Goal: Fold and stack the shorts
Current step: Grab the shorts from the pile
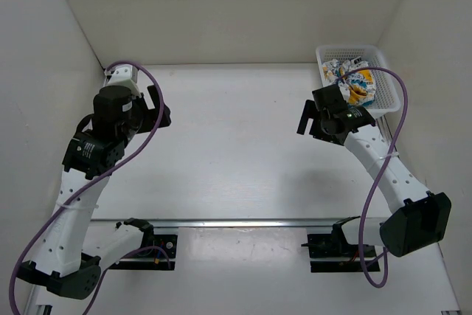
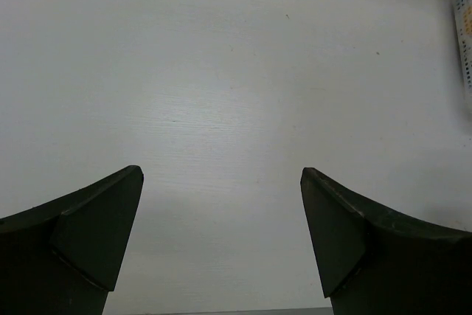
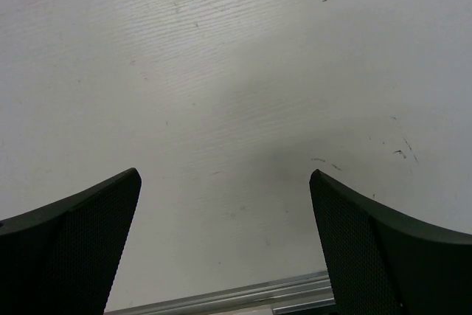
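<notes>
Your left claw (image 1: 158, 111) hangs over the table (image 1: 228, 153) with its jaws spread wide and nothing held. In its wrist view only white board shows in the gap. Your right claw (image 1: 304, 120) is in the same state, with jaws wide apart, nothing gripped, and white board below. Its own view also shows a strip of metal rail (image 3: 221, 300) just under the jaws. The two claws are well apart, with the middle of the table between them.

The shorts (image 1: 349, 81) lie in a crumpled heap inside the basket (image 1: 383, 55). Patches of teal, yellow and black print show on the white cloth, and they are not folded. The basket sits near your right claw, behind it, off to its right and farther from you, close by that arm's wrist. From your left claw it is across the table, beyond the right claw. A sliver of its mesh wall shows at the right edge of the left wrist view. The purple cable (image 1: 402, 108) from your right arm loops over the basket's right side.
</notes>
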Robot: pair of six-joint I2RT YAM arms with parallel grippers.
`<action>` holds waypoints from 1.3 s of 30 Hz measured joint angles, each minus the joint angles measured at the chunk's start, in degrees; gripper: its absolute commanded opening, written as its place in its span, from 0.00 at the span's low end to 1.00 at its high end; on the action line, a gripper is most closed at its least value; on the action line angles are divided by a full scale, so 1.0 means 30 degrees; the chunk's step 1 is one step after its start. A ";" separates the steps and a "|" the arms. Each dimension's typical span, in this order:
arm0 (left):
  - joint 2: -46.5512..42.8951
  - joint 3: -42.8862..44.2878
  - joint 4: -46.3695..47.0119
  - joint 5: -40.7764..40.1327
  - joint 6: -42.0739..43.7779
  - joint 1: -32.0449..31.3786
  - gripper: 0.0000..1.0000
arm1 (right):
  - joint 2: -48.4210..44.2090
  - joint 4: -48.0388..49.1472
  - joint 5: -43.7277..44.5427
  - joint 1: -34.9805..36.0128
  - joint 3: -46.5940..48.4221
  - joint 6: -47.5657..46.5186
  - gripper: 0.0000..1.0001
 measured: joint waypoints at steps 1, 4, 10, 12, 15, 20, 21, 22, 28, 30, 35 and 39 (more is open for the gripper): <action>0.0007 0.0000 0.0000 0.0051 0.0015 0.0000 0.99 | -0.0007 0.0051 -0.0007 0.0000 0.0000 0.0007 1.00; -0.0022 0.0000 0.0000 0.0087 0.0022 0.0000 0.99 | -0.0022 0.0175 -0.0007 0.0000 -0.0015 0.0051 1.00; -0.0015 0.0000 0.0000 0.0131 0.0022 0.0000 0.99 | -0.0029 0.0437 0.0073 0.0000 -0.0015 0.0066 1.00; 0.0007 0.0000 0.0000 0.0160 0.0022 0.0000 0.99 | 0.0000 0.0437 0.0401 -0.0058 -0.0007 0.0007 1.00; 0.0160 0.0015 -0.0007 0.0350 0.0007 0.0000 0.99 | 0.0984 -0.0066 0.0707 -0.1027 0.1362 -0.0095 1.00; 0.1056 0.0372 -0.0022 0.0801 0.0007 0.0000 0.99 | 0.4583 0.0153 0.0685 -0.4226 0.6091 -0.0525 1.00; 0.1297 0.0495 0.0000 0.0860 0.0007 0.0000 0.99 | 0.5530 0.0160 0.0576 -0.4838 0.7184 -0.0590 1.00; 0.1545 0.0605 0.0000 0.0918 0.0007 0.0000 0.99 | 0.6564 0.0262 0.0495 -0.5435 0.8342 -0.0670 1.00; 0.2652 0.1180 0.0007 0.1064 0.0007 0.0000 0.99 | 1.2859 -0.0117 -0.0015 -0.7927 1.4834 -0.1071 1.00; 0.3053 0.1370 0.0000 0.1078 -0.0007 0.0000 0.99 | 1.4892 -0.0408 -0.0197 -0.8466 1.6910 -0.1166 1.00; 0.4269 0.1727 0.0007 0.1078 -0.0058 0.0000 0.99 | 1.9271 -0.0648 -0.1064 -0.9493 2.0735 -0.1158 0.84; 0.5078 0.1851 -0.0022 0.1078 -0.0058 0.0000 0.99 | 2.1012 -0.0641 -0.1566 -0.9952 2.1682 -0.1144 0.39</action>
